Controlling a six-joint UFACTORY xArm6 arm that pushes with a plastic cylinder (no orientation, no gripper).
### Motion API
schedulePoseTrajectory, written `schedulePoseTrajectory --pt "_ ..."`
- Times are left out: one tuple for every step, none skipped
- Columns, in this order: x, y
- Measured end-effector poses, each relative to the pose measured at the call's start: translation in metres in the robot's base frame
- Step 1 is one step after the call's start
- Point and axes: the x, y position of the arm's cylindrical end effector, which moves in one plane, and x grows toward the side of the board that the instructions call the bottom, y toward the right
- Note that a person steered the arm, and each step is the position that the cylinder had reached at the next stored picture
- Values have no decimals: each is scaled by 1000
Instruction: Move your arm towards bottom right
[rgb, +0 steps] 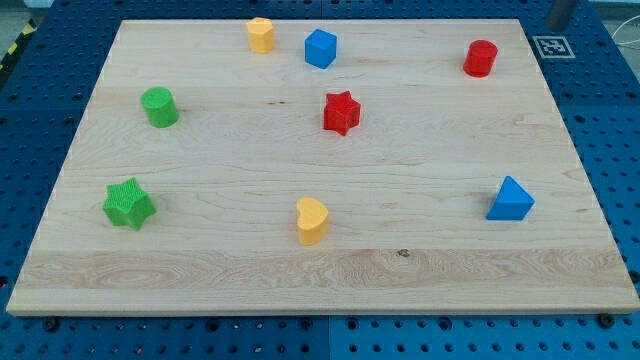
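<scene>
The wooden board (320, 270) lies on a blue pegboard table (30, 110), and eight small blocks are scattered across it, all well apart from one another. Along the view's top sit a yellow block (261, 34) – its shape is hard to make out – a blue cube (320, 48) just to its right, and a red cylinder (480, 58) farther right. A red star (341, 112) stands near the middle. On the view's left are a green cylinder (159, 107) and, below it, a green star (128, 203). A yellow heart (312, 220) rests toward the view's bottom centre, and a blue triangle (510, 199) sits at the right side, the block nearest the bottom right corner.

A dark rod (561, 13) pokes in at the view's top right edge, off the board beside a black-and-white marker tag (551, 46) – my tip itself cannot be made out, so I cannot tell exactly where it sits; the rod holds nothing and touches no block
</scene>
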Motion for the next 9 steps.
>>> schedulePoseTrajectory --pt "20 1" --pt "35 0" --pt "59 0" --pt "93 1" --pt "114 -8" --pt "139 -31" --pt "157 -60" --pt "179 -57" --pt "182 -56"
